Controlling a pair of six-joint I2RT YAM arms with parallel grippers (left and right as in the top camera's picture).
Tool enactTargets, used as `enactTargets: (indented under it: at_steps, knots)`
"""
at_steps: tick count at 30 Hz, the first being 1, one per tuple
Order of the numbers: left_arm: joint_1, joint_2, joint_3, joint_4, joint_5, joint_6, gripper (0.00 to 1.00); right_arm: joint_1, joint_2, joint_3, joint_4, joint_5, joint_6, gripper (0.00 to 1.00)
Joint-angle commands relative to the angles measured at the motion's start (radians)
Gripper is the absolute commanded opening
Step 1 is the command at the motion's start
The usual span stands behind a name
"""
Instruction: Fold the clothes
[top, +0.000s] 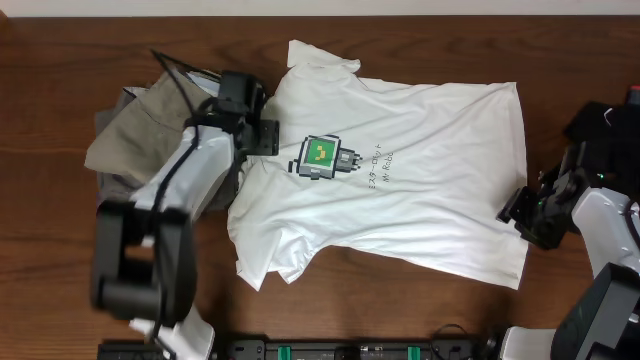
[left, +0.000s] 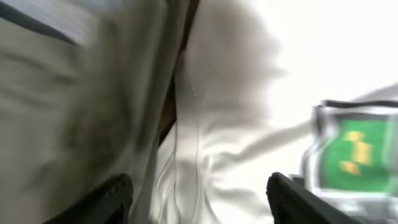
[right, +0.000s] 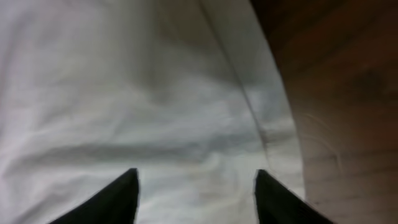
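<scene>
- Shows the shirt spread flat and print-up across the middle of the desk, neck end to the left, hem to the right, both sleeves out.
- Catches the left hand low at the neck end, just beside the print; fingers apart in the blurred wrist view, white cloth beneath, nothing clamped.
- Finds the right hand at the hem edge, fingers likewise apart over cloth, bare wood just beside; gripping nothing, as far as can be told.
- Leaves the trousers heaped at the left near the shoulder, the meeting point hidden by the arm.
- Reads as the very start: no fold made yet.
- Expect light, soft, limp cotton with no stiffness of its own, sagging from any pinch and sliding easily on the smooth wood; nothing fragile here.
- Best taken at the edges, by this judgement: the seamed shoulder beside the neck and the hem corner on the same side, pinching both layers so that front and back travel together.
- Watch for bunching near the neck, a sleeve trailing out of the fold, and a stray catch on the trousers.
</scene>
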Motion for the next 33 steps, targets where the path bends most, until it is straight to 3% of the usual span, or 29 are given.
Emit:
enactTargets:
  at_steps: [1, 3, 5, 9, 14, 19, 23, 26, 28, 33]
  knots:
    - [0.005, -0.131, 0.024, -0.039, 0.012, -0.005, 0.73, -0.006, 0.001, -0.019, 0.008, 0.039, 0.052, 0.41]
    - [0.005, -0.193, 0.024, -0.070, 0.014, -0.005, 0.73, -0.006, 0.002, -0.050, 0.055, 0.038, 0.083, 0.27]
    - [0.005, -0.252, 0.024, -0.101, 0.014, -0.005, 0.73, -0.006, 0.002, -0.093, 0.109, 0.038, 0.132, 0.20]
    - [0.005, -0.351, 0.024, -0.161, 0.018, -0.004, 0.74, -0.006, 0.003, -0.192, 0.254, 0.066, 0.190, 0.17]
    - [0.005, -0.414, 0.024, -0.259, 0.104, -0.005, 0.74, -0.012, 0.008, -0.224, 0.343, 0.266, 0.305, 0.14]
    - [0.005, -0.406, 0.023, -0.420, 0.198, -0.004, 0.74, -0.030, 0.010, -0.219, 0.478, 0.229, 0.305, 0.14]
    - [0.005, -0.381, 0.021, -0.565, 0.204, -0.005, 0.74, -0.030, 0.010, -0.217, 0.545, 0.143, 0.298, 0.19]
    - [0.005, -0.364, -0.010, -0.674, 0.216, -0.025, 0.74, -0.036, -0.002, -0.210, 0.599, -0.013, 0.217, 0.42]
    - [0.005, -0.359, -0.049, -0.719, 0.240, -0.030, 0.74, -0.043, -0.020, -0.197, 0.609, -0.106, 0.193, 0.49]
    - [0.005, -0.359, -0.214, -0.741, 0.362, -0.082, 0.74, -0.071, -0.121, -0.159, 0.586, -0.269, 0.160, 0.56]
